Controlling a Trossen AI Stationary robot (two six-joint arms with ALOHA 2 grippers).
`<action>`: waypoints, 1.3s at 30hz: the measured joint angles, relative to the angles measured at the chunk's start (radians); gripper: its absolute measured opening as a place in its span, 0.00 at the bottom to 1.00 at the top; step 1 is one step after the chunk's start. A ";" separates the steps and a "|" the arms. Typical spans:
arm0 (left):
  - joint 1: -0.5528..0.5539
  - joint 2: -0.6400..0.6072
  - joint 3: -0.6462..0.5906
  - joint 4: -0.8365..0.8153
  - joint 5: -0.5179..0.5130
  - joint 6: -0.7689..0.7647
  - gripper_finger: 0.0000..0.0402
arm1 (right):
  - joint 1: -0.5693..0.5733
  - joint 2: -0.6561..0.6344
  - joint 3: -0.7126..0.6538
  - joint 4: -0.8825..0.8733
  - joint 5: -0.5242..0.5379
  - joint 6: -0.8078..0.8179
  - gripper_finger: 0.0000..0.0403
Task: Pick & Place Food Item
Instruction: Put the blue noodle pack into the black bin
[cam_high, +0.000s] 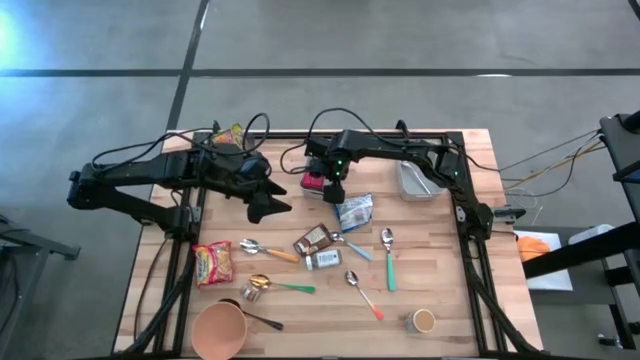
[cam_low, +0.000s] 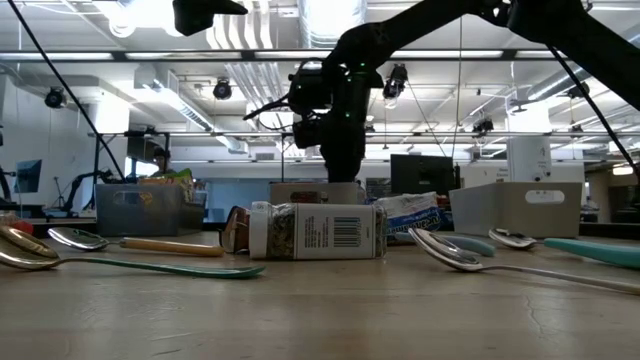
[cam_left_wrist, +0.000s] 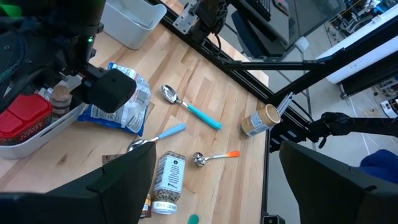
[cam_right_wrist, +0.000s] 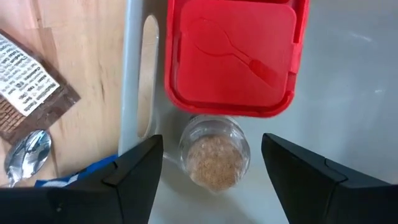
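A small glass jar of brown granules (cam_right_wrist: 214, 155) stands upright in a shallow white tray (cam_right_wrist: 130, 74), next to a red lidded box (cam_right_wrist: 233, 53). My right gripper (cam_right_wrist: 212, 149) hovers open just above the jar, one finger on either side, with a gap to each. In the high view it is near the table's middle, toward the far edge (cam_high: 335, 195). My left gripper (cam_high: 272, 203) waits open above the table to its left, with nothing between its fingers.
A blue-and-white packet (cam_high: 355, 210), brown wrappers (cam_high: 315, 240), a spice jar (cam_high: 322, 260) and several spoons lie mid-table. A plastic bin (cam_high: 420, 180) stands far right. A red snack packet (cam_high: 212, 263), an orange bowl (cam_high: 218, 330) and a cup (cam_high: 423, 320) sit near the front.
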 joint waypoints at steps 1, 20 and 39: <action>0.000 0.000 0.000 0.000 0.000 0.001 0.86 | 0.000 0.000 0.008 -0.010 0.001 0.000 0.67; 0.000 0.000 0.014 -0.002 0.001 -0.029 0.86 | 0.000 -0.009 0.326 -0.260 0.058 0.112 0.67; -0.001 -0.057 0.021 -0.033 -0.031 0.013 0.86 | 0.021 -0.682 -0.131 -0.119 0.020 0.550 0.67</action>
